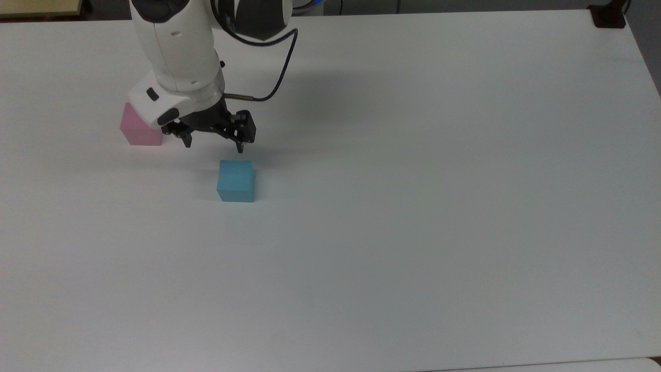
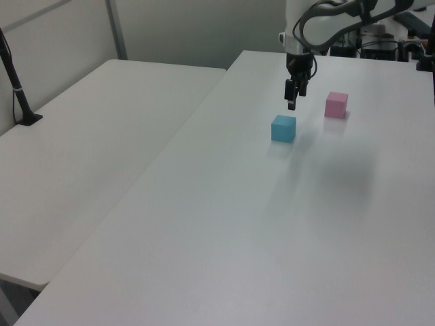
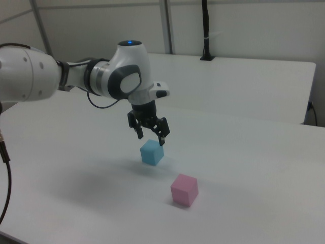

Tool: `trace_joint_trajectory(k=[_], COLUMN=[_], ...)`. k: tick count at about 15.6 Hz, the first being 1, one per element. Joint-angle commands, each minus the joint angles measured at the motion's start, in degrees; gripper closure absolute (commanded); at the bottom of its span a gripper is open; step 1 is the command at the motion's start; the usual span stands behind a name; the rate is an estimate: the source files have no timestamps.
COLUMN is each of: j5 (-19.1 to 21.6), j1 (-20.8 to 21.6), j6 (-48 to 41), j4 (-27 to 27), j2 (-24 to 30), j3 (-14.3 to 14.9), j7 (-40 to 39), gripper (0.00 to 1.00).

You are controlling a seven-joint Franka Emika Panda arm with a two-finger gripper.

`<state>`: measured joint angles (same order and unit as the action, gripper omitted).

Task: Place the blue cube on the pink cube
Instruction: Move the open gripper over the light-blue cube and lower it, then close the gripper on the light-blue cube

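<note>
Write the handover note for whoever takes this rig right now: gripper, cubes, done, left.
Gripper: open, empty, hanging above the table close over the blue cube, not touching it.
Blue cube: on the table, ungrasped.
Pink cube: on the table apart from the blue one, to the top view's upper left, partly behind the arm.
Done: nothing stacked.
Left: lower onto the blue cube, grip, lift, carry over the pink cube, set down, release.
</note>
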<state>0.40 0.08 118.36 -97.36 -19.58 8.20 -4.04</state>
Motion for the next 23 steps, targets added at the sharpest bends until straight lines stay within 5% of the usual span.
trace_joint_trajectory(k=[1,17,18,21,23], j5=[-0.5,-3.4,-3.6,-3.5,-3.2], j1=[0.0,-0.2,-0.2,-0.2,-1.1], j6=[4.5,8.7,9.3,9.3,8.2], j4=[-0.5,-0.3,-0.3,-0.1,0.1], j2=[-2.1,-6.6,-6.8,-6.4,-4.2], j3=[-0.3,-3.0,-3.1,-3.2,-3.2], j7=[1.9,4.0,4.4,6.3,6.2], gripper=[0.0,0.0,0.03,0.52,0.56])
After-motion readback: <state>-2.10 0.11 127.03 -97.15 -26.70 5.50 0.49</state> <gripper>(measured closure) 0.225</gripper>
